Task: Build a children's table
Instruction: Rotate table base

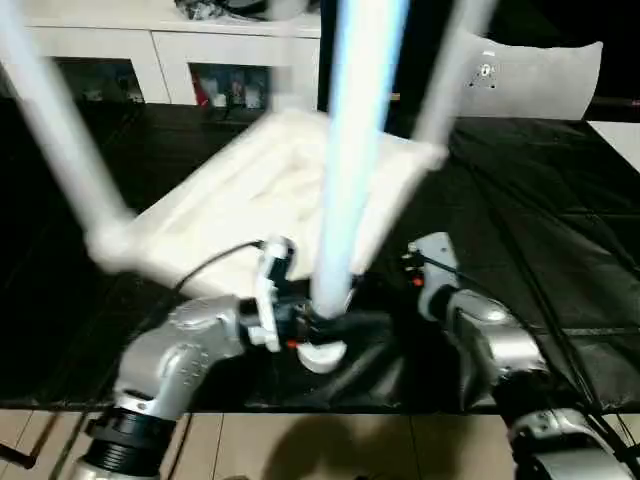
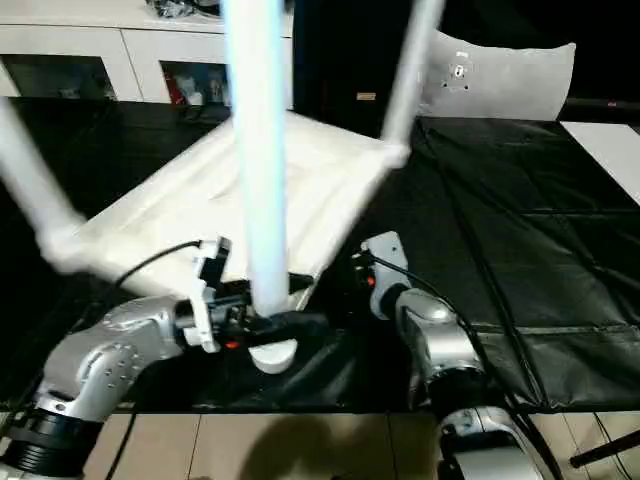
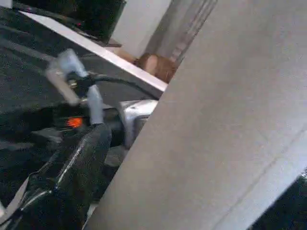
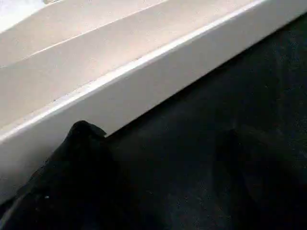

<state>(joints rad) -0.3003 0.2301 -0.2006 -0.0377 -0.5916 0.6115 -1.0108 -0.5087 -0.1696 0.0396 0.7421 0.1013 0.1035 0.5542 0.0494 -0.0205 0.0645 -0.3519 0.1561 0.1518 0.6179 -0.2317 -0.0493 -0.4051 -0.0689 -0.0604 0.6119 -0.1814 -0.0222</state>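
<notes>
Table (image 2: 200, 205): upside down on the black mat (image 2: 520, 250), its ribbed underside facing up, tilted, in front of the cabinet (image 2: 110, 55).
Legs: four stand up out of the top; the nearest leg (image 2: 255, 150) rises at the near corner, one at the far right corner (image 2: 405, 80), one at the left (image 2: 30, 190), one at the far corner.
Left gripper (image 2: 265, 325): at the foot of the nearest leg, black fingers (image 3: 62, 182) spread wide on either side of it; a hold looks likely, though blur hides any contact.
Right gripper (image 4: 86, 158): jaws wide apart, holding nothing, just beside the table's near rim (image 4: 144, 81), over the mat.
Right forearm (image 2: 430, 335): right of the nearest leg.
</notes>
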